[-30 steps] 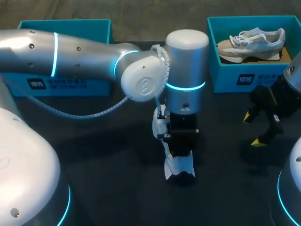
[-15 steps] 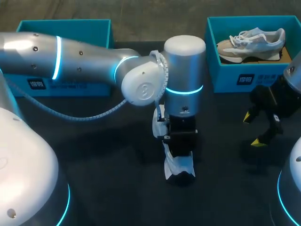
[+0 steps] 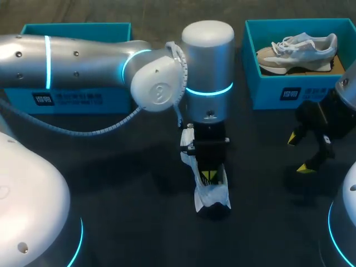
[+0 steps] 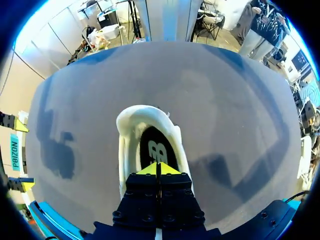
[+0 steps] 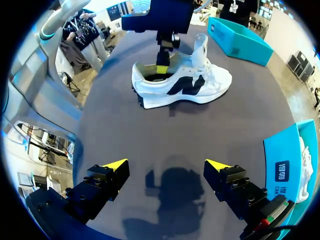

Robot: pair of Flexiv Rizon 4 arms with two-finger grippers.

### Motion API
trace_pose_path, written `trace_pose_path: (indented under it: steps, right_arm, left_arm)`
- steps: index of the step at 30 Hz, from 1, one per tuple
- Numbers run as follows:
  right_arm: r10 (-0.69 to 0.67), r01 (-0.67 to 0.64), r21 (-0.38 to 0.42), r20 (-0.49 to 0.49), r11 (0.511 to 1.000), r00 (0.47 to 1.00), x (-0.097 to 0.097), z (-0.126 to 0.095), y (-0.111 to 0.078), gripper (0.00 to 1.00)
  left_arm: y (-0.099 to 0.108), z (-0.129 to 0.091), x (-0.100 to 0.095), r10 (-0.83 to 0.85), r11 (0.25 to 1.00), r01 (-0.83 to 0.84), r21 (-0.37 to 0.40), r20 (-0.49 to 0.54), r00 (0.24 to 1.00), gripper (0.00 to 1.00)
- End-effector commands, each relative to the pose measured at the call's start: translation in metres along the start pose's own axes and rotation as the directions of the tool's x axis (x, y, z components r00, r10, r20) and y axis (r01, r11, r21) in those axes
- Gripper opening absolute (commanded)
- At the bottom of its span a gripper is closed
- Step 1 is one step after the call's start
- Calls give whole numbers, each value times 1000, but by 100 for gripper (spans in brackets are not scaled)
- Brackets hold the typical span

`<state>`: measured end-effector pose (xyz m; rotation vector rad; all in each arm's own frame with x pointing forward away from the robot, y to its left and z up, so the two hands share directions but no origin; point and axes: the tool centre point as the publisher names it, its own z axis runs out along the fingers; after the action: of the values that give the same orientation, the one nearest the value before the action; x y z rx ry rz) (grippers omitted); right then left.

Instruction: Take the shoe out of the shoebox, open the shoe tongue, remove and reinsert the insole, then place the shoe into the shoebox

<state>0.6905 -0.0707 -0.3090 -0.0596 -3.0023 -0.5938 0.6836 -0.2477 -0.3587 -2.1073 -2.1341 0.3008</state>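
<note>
Left gripper (image 4: 158, 169) in the opening of the white shoe (image 4: 129, 135), jaws together (just over the insole (image 4: 149, 147)). Right gripper (image 5: 166, 164) above the desk (image 5: 165, 125), jaws apart.

The right gripper (image 5: 166, 164) is hanging over the dark table (image 5: 125, 130), its yellow-tipped fingers standing wide apart with nothing between them. Ahead of it a white shoe (image 5: 185, 85) is resting on its sole, and the left gripper (image 5: 161, 67) is sitting in its heel opening.
</note>
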Motion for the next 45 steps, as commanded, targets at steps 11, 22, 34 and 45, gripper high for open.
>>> trace_pose_path:
  steps: [11, 22, 34, 45]
  right_arm:
    - [0, 0, 2, 2, 1000, 1000, 1, 0, 0, 100]
    - [0, 0, 2, 2, 1000, 1000, 1, 0, 0, 100]
    - [0, 0, 2, 2, 1000, 1000, 1, 0, 0, 100]
    - [0, 0, 2, 2, 1000, 1000, 1, 0, 0, 100]
  left_arm:
    - [22, -4, -11, -20, 1000, 20, -18, -3, 1000, 0]
    - [26, 4, -8, -44, 999, 44, -15, -26, 999, 0]
    - [20, -5, 6, -70, 997, 69, -21, -31, 997, 100]
    - [31, -5, 14, -102, 995, 102, -4, -8, 995, 100]
